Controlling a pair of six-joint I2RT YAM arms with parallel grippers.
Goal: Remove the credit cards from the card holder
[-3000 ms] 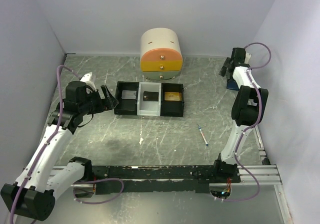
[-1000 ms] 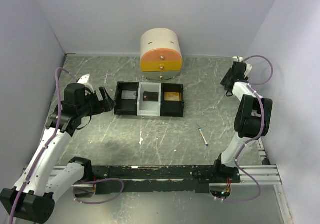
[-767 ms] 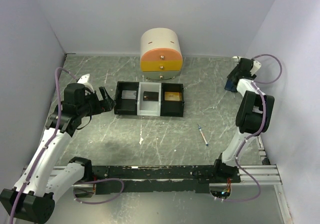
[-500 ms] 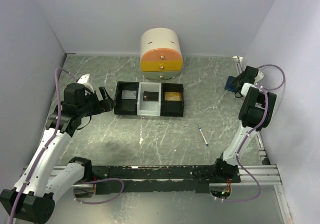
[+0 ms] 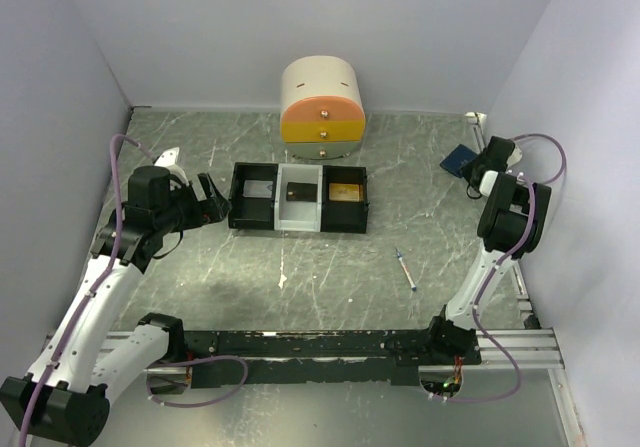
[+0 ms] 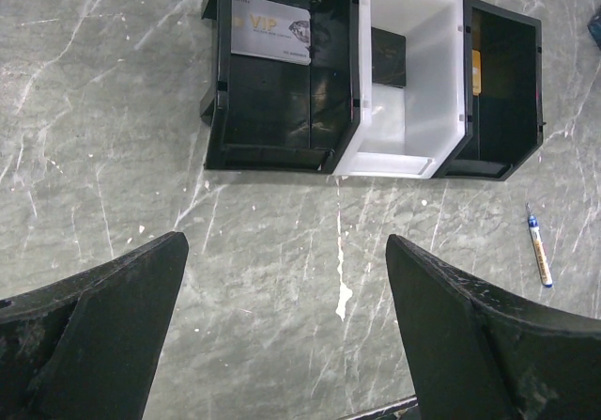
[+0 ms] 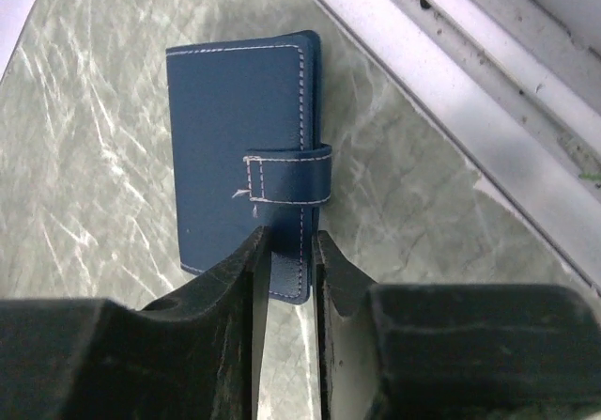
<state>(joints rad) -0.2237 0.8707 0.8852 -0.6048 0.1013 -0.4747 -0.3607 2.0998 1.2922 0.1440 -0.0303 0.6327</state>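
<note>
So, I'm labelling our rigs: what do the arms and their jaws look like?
Both arms, left arm and right arm, have white links with black joint housings. A lilac cable loops along each. The jaws are black, blocky and wedge-shaped.

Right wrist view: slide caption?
Right claw pinches the closed blue card holder at its edge, next to the clasp strap.

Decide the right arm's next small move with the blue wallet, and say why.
Probably lift the card holder slightly and draw it toward the middle of the table. The right gripper appears closed on its edge near the fastened clasp strap, close beside the metal rail, while the open left gripper hovers by the tray.
</note>
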